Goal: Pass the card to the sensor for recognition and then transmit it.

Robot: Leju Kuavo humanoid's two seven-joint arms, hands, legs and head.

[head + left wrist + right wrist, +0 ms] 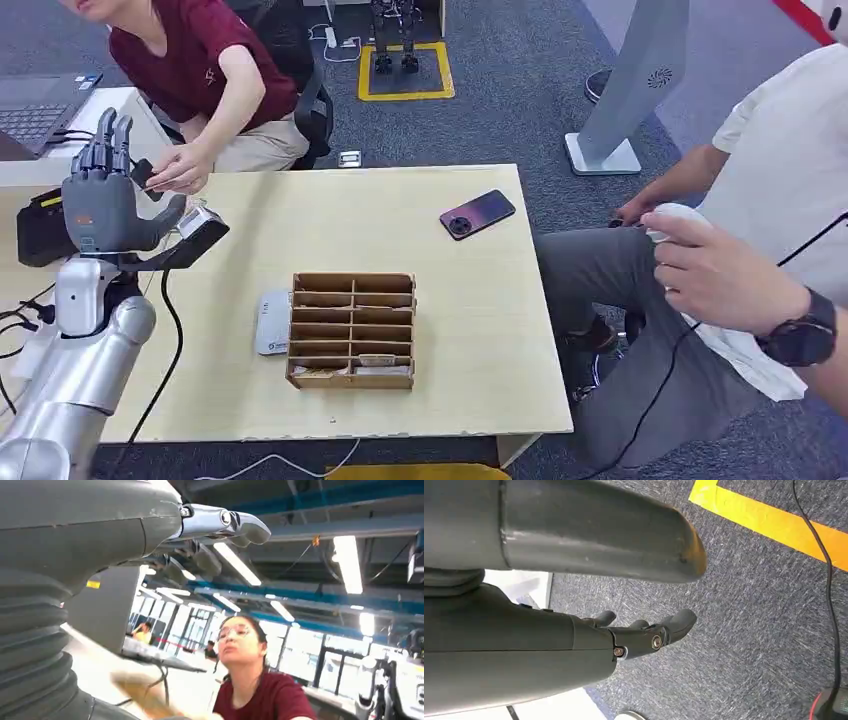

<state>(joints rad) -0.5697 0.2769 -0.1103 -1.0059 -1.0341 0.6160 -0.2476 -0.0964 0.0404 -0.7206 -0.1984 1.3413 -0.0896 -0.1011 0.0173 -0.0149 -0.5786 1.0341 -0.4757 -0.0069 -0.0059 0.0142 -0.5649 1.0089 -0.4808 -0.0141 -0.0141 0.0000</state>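
Pale wood tabletop [470, 330] fills the centre of the head view. The left robot hand [103, 200] is raised at the upper left of the frame, fingers extended upward and apart, grasping nothing. Just beside it, a person's hand [180, 168] holds a small dark item, possibly the card; this cannot be confirmed. The right robot hand [644, 630] hangs over grey carpet, fingers loosely apart, released. Judged status: the handover appears to be at or near completion; whether sensor recognition took place cannot be determined. Count: one slotted wooden box [352, 329] at lower centre, one white sensor [271, 322] touching its left side, one phone [477, 213], two persons.
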